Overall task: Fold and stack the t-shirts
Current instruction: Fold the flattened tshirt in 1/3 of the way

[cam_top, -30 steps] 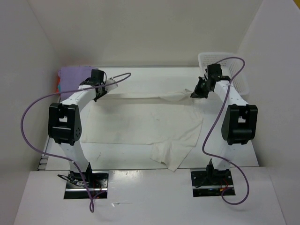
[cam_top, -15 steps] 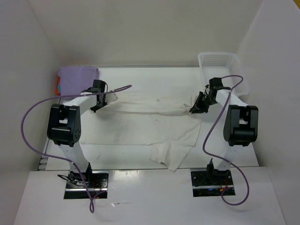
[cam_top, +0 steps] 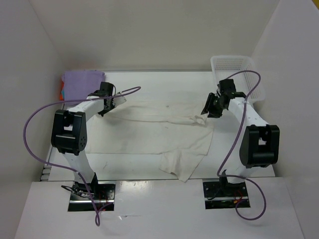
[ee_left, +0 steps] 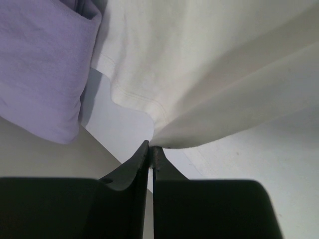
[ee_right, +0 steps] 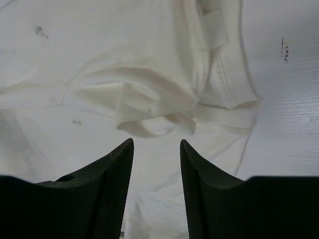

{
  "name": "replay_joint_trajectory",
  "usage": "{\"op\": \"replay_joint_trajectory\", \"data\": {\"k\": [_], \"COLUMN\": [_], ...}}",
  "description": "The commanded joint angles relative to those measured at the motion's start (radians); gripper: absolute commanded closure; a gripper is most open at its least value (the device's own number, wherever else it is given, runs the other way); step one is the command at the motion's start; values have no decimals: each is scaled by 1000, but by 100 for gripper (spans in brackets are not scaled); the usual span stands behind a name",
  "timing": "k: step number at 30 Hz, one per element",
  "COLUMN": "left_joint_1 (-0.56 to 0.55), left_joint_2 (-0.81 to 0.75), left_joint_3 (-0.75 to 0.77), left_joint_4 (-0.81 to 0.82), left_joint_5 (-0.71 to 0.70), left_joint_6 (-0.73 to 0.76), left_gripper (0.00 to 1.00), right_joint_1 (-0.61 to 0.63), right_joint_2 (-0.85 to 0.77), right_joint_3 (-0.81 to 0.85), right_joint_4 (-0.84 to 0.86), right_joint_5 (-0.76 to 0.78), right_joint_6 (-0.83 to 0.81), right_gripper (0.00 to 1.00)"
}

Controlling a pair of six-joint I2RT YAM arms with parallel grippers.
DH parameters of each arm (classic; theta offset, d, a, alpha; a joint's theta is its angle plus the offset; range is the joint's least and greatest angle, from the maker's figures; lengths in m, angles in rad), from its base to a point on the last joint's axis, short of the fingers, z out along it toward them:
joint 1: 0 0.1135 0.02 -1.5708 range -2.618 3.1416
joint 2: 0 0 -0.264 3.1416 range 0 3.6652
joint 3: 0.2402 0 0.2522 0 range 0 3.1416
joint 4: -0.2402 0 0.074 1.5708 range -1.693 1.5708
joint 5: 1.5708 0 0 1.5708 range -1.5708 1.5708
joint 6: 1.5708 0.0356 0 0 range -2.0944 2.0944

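Honestly, with the right gripper hanging open over a bunched fold and the left gripper pinching only the hem of the off-white t-shirt spread mid-table, a lopsided tug could skew it or snag the lavender t-shirt at far left.

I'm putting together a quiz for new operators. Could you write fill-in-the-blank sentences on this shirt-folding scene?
1. The left pincer is ____ on an edge of the off-white t-shirt.
2. The right pincer stands ____, with nothing between its fingers.
3. The lavender t-shirt lies in the far ____ corner.
4. The mesh basket sits in the far ____ corner.
Missing words: shut; open; left; right.
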Motion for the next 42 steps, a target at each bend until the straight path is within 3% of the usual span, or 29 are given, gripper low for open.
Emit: {"op": "replay_joint_trajectory", "data": {"k": [1,3,7,9,12,18,24,35,41,42], "left_joint_1": [-3,-3,-3,-3,-3,-3,-3,-3,-3,-3], "left_joint_2": [-13,-13,-22,-22,-22,-22,-41,-41,-41,-41], "left_joint_3": [1,1,11,11,11,11,2,1,1,1], "left_joint_4": [4,4,-5,-5,-5,-5,-5,-5,-5,-5], "left_joint_5": [-1,-1,9,9,9,9,9,9,9,9], "left_joint_6": [-38,-38,-38,-38,-38,-47,-47,-47,-47,-47], "left_gripper": [92,92,92,92,92,92,92,92,92,92], "right_joint_1": [78,91,176,222,282,356,347,305,284,284], "right_joint_2": [-65,-29,38,38,58,158,181,227,204,204], "right_joint_3": [-18,-1,63,88,88,121,131,131,109,109], "right_joint_4": [-44,-118,-280,-338,-339,-245,-150,-12,77,91], "right_joint_5": [157,204,459,523,558,632,689,628,574,574], "right_joint_6": [-45,-45,20,32,44,44,64,3,-41,-52], "right_gripper": [52,52,52,47,34,33,47,57,86,94]}}
